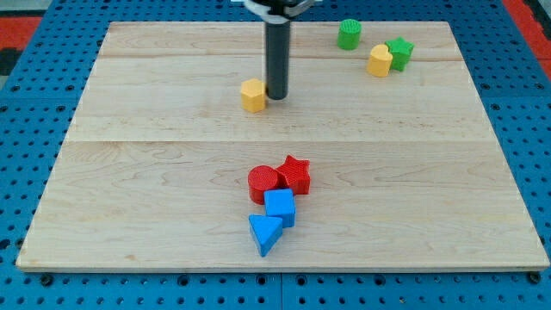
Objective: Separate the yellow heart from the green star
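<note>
The yellow heart sits near the view's top right, touching the green star on its right. My tip is left of the pair, far from them, and just right of a yellow hexagon block, close to touching it. The dark rod rises straight up from the tip to the view's top edge.
A green cylinder stands up and left of the heart. Below the board's middle lies a cluster: a red cylinder, a red star, a blue cube and a blue triangle. The wooden board lies on a blue pegboard.
</note>
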Robot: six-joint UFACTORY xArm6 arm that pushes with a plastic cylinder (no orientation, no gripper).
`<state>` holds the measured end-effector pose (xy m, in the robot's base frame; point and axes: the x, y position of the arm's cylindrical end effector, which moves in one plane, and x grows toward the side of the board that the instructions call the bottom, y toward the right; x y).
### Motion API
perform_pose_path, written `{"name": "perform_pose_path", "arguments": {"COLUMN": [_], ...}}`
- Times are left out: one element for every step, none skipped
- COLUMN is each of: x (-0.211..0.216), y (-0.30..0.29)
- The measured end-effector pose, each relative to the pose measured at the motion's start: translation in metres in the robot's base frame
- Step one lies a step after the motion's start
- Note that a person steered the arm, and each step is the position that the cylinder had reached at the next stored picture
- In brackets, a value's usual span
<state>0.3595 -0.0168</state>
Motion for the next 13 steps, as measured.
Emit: {"name": "perform_pose_path", "arguments": {"x": [0.000, 0.005, 0.008, 0.008, -0.004, -0.044, -0.091, -0.099, -0.093, -0.072, -0.060, -0.059, -0.054], "y": [-0.058, -0.116, -0.041, 0.065, 0.140, 0.214, 0.244, 0.210, 0.192, 0.174, 0.171, 0.139, 0.102]}}
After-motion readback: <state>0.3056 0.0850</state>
